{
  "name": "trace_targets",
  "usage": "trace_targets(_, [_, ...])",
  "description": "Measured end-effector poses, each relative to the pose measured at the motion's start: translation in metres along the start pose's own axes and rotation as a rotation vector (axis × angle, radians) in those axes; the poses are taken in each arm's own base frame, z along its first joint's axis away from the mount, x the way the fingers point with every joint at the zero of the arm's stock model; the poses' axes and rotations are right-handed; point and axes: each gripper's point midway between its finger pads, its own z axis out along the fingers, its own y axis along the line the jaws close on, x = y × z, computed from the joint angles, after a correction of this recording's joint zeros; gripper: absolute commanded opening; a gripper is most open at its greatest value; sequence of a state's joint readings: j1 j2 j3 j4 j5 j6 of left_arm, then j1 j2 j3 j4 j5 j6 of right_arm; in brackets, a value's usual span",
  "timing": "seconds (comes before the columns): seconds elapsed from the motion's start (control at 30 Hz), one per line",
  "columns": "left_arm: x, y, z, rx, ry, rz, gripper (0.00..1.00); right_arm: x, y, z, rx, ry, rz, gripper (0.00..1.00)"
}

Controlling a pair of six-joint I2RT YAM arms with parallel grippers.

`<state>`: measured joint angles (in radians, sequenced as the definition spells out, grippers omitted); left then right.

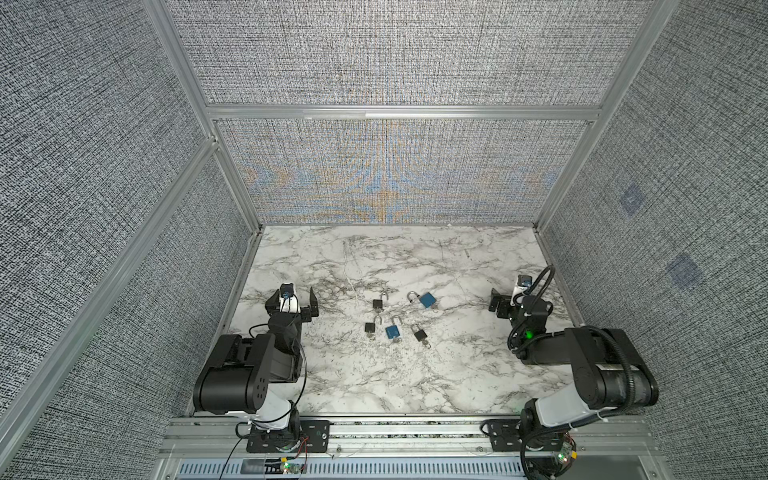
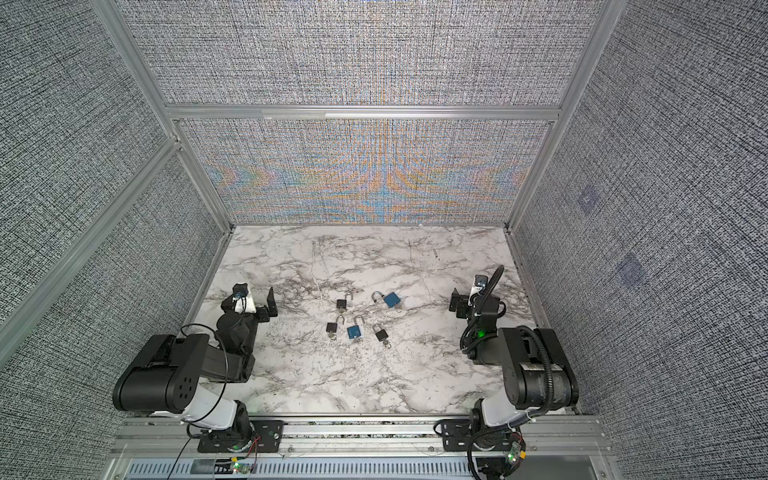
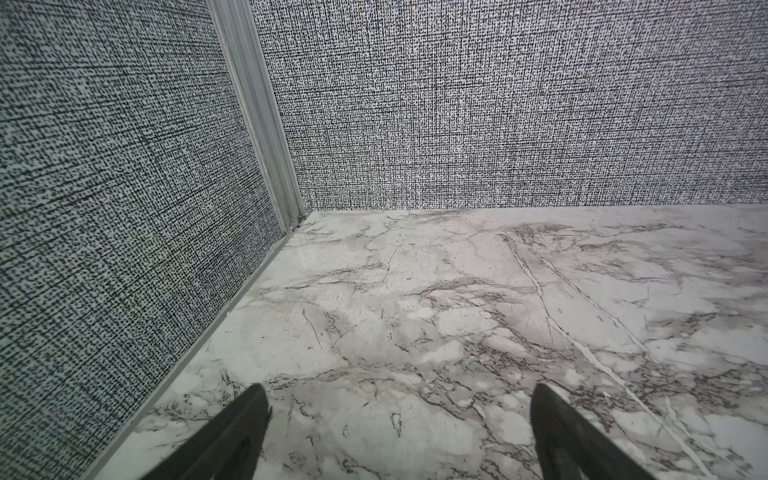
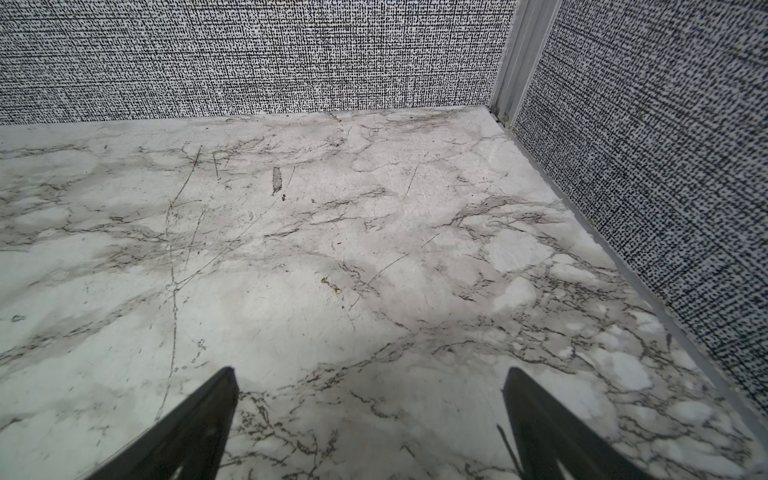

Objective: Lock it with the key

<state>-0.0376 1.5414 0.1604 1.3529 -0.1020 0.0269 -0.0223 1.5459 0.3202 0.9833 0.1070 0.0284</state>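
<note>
Several small padlocks lie in a cluster mid-table in both top views. Two are blue [image 1: 427,300] [image 1: 392,331] and three are black [image 1: 377,304] [image 1: 370,327] [image 1: 419,333]. Most have their silver shackles raised. A small silvery key [image 1: 427,343] seems to stick out of the bottom of each; they are too small to be sure. My left gripper [image 1: 294,291] [image 3: 399,388] hovers open at the table's left, well clear of the locks. At the right side, my right gripper [image 1: 509,293] [image 4: 369,370] is also open with nothing in it. Neither wrist view shows a padlock.
The marble table [image 1: 415,382] is boxed in by grey woven walls [image 1: 395,174] with aluminium posts [image 3: 266,124] at the corners. Each gripper sits close to its side wall [image 4: 665,166]. An aluminium rail [image 1: 415,432] carrying both arm bases runs along the front edge.
</note>
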Motion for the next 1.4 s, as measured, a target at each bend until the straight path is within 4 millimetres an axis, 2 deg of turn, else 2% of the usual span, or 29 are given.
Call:
trace_targets(0.17, [0.000, 0.000, 0.000, 0.000, 0.000, 0.000, 0.84, -0.001, 0.000, 0.000, 0.001, -0.003, 0.001, 1.00])
trace_targets(0.27, [-0.011, 0.006, -0.003, -0.034, -0.019, -0.005, 0.72, -0.019, -0.002, -0.008, 0.017, -0.042, 0.004, 0.99])
trace_targets(0.3, [-0.023, 0.010, -0.003, -0.055, -0.038, -0.009, 0.70, -0.032, -0.003, -0.011, 0.027, -0.057, 0.005, 0.99])
trace_targets(0.43, [-0.093, 0.019, 0.002, -0.091, -0.139, -0.069, 0.68, -0.098, 0.004, -0.019, 0.039, -0.123, 0.048, 0.99])
trace_targets(0.53, [-0.124, 0.016, 0.015, -0.072, -0.130, -0.110, 0.66, -0.111, 0.022, -0.019, 0.010, -0.074, 0.033, 0.99])
trace_targets(0.7, [-0.133, -0.003, 0.046, 0.020, 0.038, -0.211, 0.57, -0.097, 0.072, -0.013, -0.124, 0.099, -0.027, 0.99])
trace_targets(0.77, [-0.123, -0.011, 0.050, 0.059, 0.122, -0.255, 0.56, -0.087, 0.100, -0.013, -0.195, 0.171, -0.055, 0.98])
trace_targets(0.83, [-0.104, -0.022, 0.047, 0.100, 0.221, -0.298, 0.56, -0.074, 0.127, -0.016, -0.270, 0.241, -0.090, 0.95])
trace_targets(0.9, [-0.086, -0.031, 0.041, 0.129, 0.305, -0.335, 0.55, -0.061, 0.146, -0.017, -0.321, 0.299, -0.117, 0.92])
trace_targets(0.97, [-0.070, -0.037, 0.032, 0.151, 0.370, -0.366, 0.55, -0.047, 0.160, -0.015, -0.354, 0.356, -0.141, 0.88])
trace_targets(1.07, [-0.056, -0.042, 0.020, 0.168, 0.432, -0.405, 0.55, -0.032, 0.177, -0.014, -0.397, 0.429, -0.166, 0.88])
trace_targets(1.4, [-0.054, -0.053, 0.009, 0.221, 0.463, -0.460, 0.54, 0.005, 0.219, -0.007, -0.472, 0.552, -0.238, 0.83])
